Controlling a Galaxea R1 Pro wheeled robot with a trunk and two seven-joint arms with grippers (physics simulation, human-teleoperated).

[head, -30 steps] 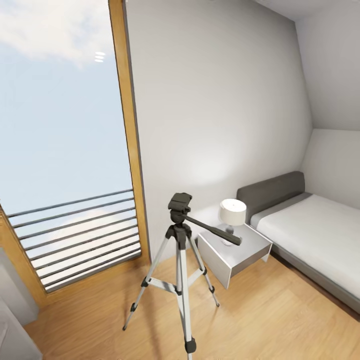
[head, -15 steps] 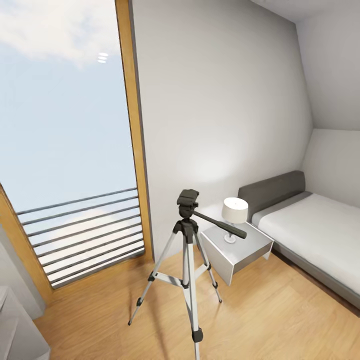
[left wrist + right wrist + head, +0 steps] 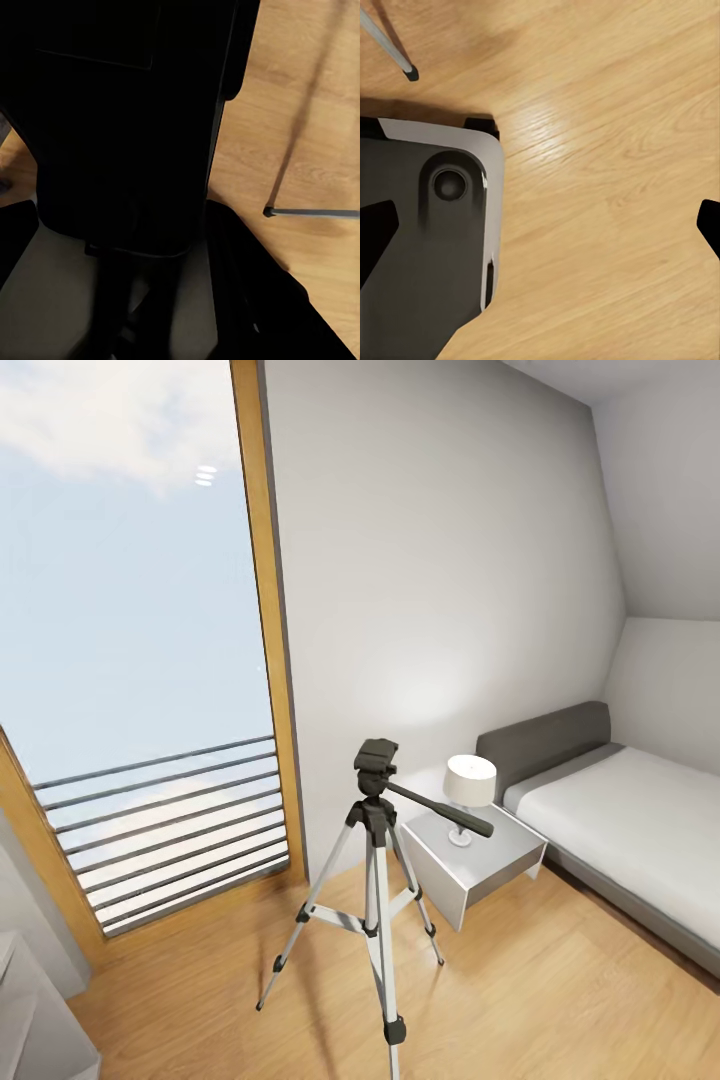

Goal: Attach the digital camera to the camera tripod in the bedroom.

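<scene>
Here, tripod: the camera tripod point(image 3: 375, 880) is being judged light, tippy; black head point(image 3: 375, 763) is being favoured.
Claws: right open and empty; left cannot be told.

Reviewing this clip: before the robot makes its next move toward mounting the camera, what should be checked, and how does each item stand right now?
1. Tripod standing upright on the wood floor: ok.
2. Tripod head bare, nothing mounted: ok.
3. Pan handle reaches toward the lamp on the nightstand; touching or apart: cannot tell.
4. Camera located or held: cannot tell; the left wrist view is mostly dark.
5. Right gripper fingers spread, only floor and the robot's own base between: ok, open and empty.
6. Left gripper state: cannot tell.
</scene>
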